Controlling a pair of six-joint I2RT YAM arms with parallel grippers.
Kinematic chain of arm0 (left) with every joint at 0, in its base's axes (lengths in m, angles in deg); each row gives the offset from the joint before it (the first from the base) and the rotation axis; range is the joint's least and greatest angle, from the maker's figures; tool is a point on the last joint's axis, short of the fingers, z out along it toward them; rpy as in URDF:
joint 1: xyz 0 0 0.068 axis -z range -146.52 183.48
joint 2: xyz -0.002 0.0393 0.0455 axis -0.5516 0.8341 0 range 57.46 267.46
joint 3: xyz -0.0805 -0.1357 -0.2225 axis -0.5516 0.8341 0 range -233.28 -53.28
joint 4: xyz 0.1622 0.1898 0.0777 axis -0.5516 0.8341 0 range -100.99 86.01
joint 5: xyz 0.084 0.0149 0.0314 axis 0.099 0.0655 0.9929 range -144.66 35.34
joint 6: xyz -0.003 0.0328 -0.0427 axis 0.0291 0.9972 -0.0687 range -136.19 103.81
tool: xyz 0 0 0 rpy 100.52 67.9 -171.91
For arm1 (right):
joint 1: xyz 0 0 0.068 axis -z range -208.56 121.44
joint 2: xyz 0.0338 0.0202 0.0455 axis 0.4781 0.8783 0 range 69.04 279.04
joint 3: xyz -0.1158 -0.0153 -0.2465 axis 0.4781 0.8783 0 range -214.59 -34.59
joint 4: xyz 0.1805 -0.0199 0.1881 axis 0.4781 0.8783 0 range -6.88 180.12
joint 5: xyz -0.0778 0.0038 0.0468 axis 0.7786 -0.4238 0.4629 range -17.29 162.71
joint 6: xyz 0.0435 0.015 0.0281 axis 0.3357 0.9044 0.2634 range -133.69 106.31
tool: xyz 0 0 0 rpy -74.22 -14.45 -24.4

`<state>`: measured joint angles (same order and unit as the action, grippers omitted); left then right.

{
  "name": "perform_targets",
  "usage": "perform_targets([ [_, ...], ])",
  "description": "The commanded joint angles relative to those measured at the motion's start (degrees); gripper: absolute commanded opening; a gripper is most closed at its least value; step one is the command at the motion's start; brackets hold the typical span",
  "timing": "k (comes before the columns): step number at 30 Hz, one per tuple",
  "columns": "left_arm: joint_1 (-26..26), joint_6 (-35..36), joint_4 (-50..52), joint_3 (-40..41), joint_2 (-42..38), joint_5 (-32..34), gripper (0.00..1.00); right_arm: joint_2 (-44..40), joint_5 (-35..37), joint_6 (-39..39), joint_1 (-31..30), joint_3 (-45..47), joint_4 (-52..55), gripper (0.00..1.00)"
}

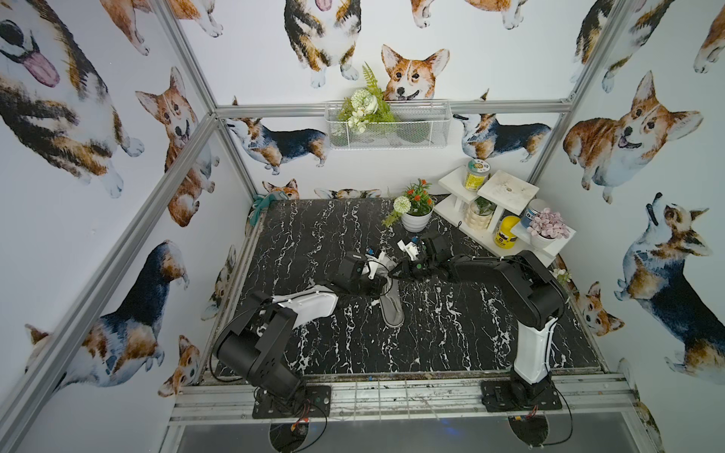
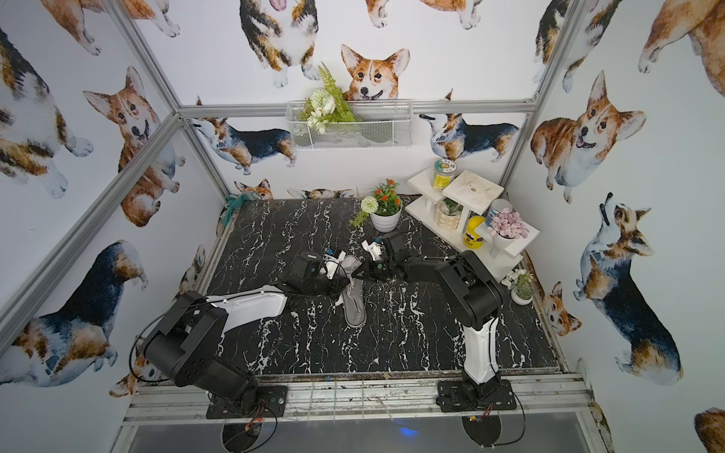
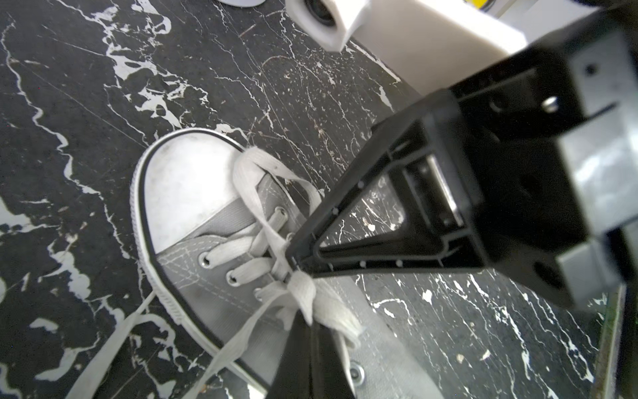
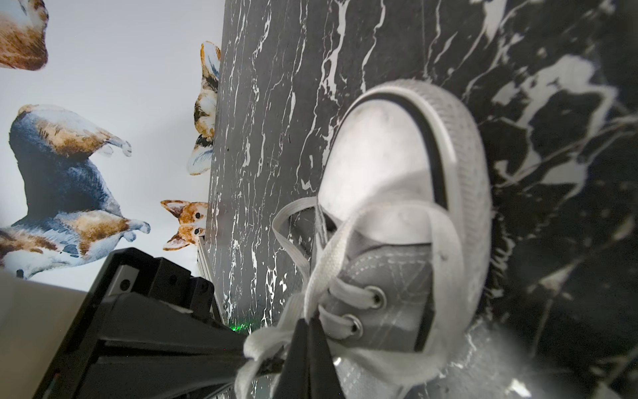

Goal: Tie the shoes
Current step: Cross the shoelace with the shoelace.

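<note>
At the 6 o'clock edge of the black marble table (image 1: 314,235), the left arm (image 1: 310,304) is reaching in from 7 o'clock. The right arm (image 1: 490,270) is bending in from 4 o'clock, and both are meeting over the middle.

There the grey sneaker (image 1: 392,310) is lying sole-down at the table's centre. In both top views its heel is pointing to 6 o'clock and its front end is running under the two wrists toward 12 o'clock.

Just past the heel opening, the left gripper (image 3: 305,331) is pressing its jaws together on the white laces (image 3: 328,311) above the eyelets, with a flat fold of lace bunching over its tips. The right gripper (image 4: 306,331) is likewise pinching a lace strand right beside it, so the two sets of tips are almost touching over the tongue. One lace loop is draping forward across the white toe cap (image 3: 186,186). A loose strand is trailing off the shoe's side onto the marble.

Farther on, a white flower pot (image 1: 416,221) is standing at 1 o'clock. At 2 o'clock a white stepped shelf (image 1: 451,182) is holding jars. At 12 o'clock a wire basket (image 1: 423,133) of greenery is hanging on the back wall.
</note>
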<state>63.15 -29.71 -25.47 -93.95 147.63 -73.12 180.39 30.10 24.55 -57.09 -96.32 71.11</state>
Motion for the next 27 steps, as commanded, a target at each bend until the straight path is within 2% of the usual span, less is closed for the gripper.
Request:
perform_targets([
  [1,0.04,-0.16,-1.78,-0.38,0.18,-1.14,0.0,-0.21,-1.3,-1.65,-0.37,-0.15,1.07,0.0],
  [13,0.04,-0.51,-2.04,-0.19,0.08,-1.41,0.0,-0.85,2.18,-6.4,-0.26,-2.03,7.08,0.0],
  [20,0.04,-0.35,-1.26,-0.2,1.31,-1.14,0.0,-1.48,1.85,-7.8,0.7,-4.4,8.73,0.13],
  [27,0.04,-0.77,-1.08,-0.45,0.97,-1.31,0.0,-3.5,2.06,-8.82,2.35,-3.45,9.64,0.19],
])
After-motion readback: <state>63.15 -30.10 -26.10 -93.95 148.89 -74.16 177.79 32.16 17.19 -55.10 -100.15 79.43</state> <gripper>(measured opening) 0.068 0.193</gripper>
